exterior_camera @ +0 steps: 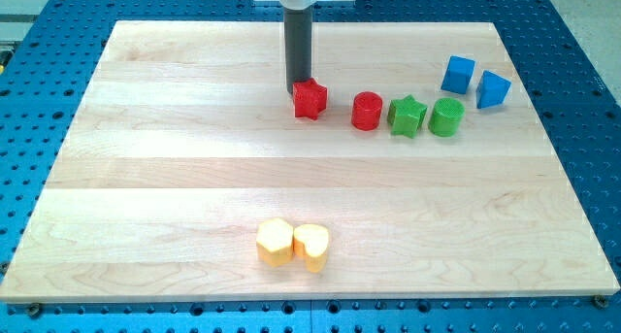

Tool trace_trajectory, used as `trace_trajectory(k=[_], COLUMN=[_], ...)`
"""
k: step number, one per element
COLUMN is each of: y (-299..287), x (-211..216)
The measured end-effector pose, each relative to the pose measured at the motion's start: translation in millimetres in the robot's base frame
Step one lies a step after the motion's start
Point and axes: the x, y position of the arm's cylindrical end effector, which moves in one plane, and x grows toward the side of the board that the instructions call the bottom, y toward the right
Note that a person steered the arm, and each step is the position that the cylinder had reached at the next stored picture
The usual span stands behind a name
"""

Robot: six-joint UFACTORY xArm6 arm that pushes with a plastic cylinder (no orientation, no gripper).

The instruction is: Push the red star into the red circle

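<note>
The red star (pixel 310 99) lies on the wooden board (pixel 175 158) a little above its middle. The red circle (pixel 367 111) stands to the star's right with a small gap between them. My tip (pixel 297 87) is at the star's upper left edge and touches it or nearly so. The dark rod rises straight up from there to the mount at the view's top.
A green star (pixel 408 116) and a green circle (pixel 446 116) stand in a row right of the red circle. Two blue blocks (pixel 458 74) (pixel 493 88) lie at the upper right. A yellow hexagon (pixel 275 242) and a yellow heart (pixel 312 247) touch near the bottom edge.
</note>
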Motion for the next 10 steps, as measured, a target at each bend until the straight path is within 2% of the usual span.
trace_trajectory(k=[3,6,9,10], y=[-39.9,-21.0,-16.9,-15.7], x=[13.0,39.2,38.9,6.7])
